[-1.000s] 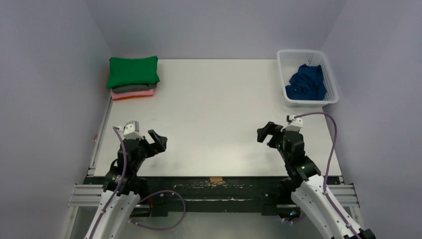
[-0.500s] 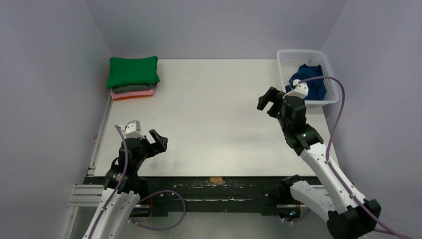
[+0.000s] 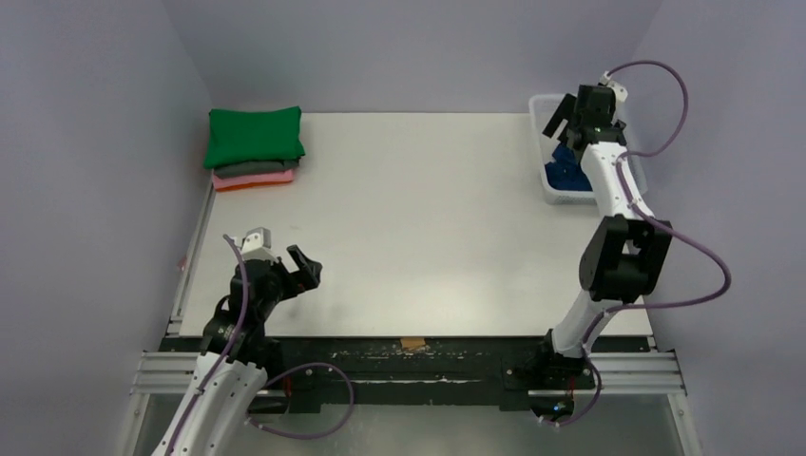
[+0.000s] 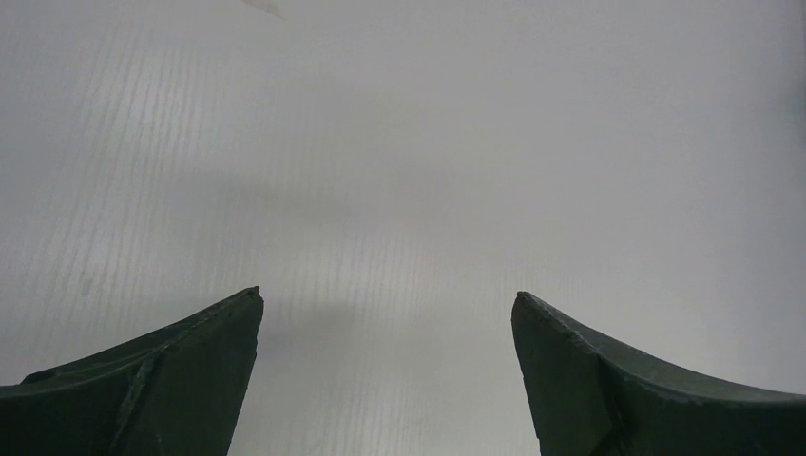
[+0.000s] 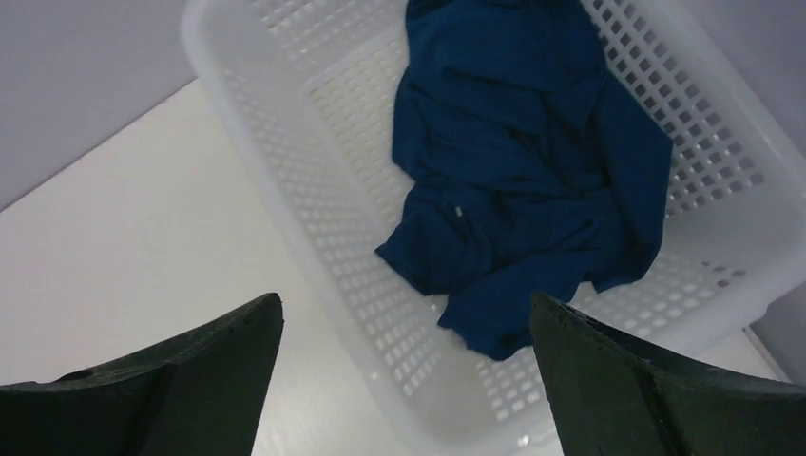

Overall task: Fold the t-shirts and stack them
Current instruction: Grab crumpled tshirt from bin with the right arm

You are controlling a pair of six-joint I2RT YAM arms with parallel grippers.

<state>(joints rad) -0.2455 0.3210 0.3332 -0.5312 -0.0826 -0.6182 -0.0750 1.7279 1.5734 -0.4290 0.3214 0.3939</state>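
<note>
A crumpled dark navy t-shirt [image 5: 532, 180] lies in the white mesh basket [image 5: 285, 142] at the table's far right corner, partly hidden by my right arm in the top view [image 3: 563, 171]. My right gripper [image 3: 563, 116] hangs open above the basket's near left rim [image 5: 407, 299], holding nothing. At the far left a folded green t-shirt [image 3: 255, 138] tops a grey one [image 3: 257, 168] and a pink-orange one [image 3: 255, 180]. My left gripper [image 3: 302, 269] stands open over bare table [image 4: 387, 293] near the front left.
The white basket [image 3: 567, 198] sits against the right wall. Grey walls close in the table [image 3: 409, 218] on the left, back and right. A small tan tag [image 3: 412, 343] lies at the front edge.
My right arm has stretched from the near right of the table out to above the basket, staying open. The left arm has hardly moved.
</note>
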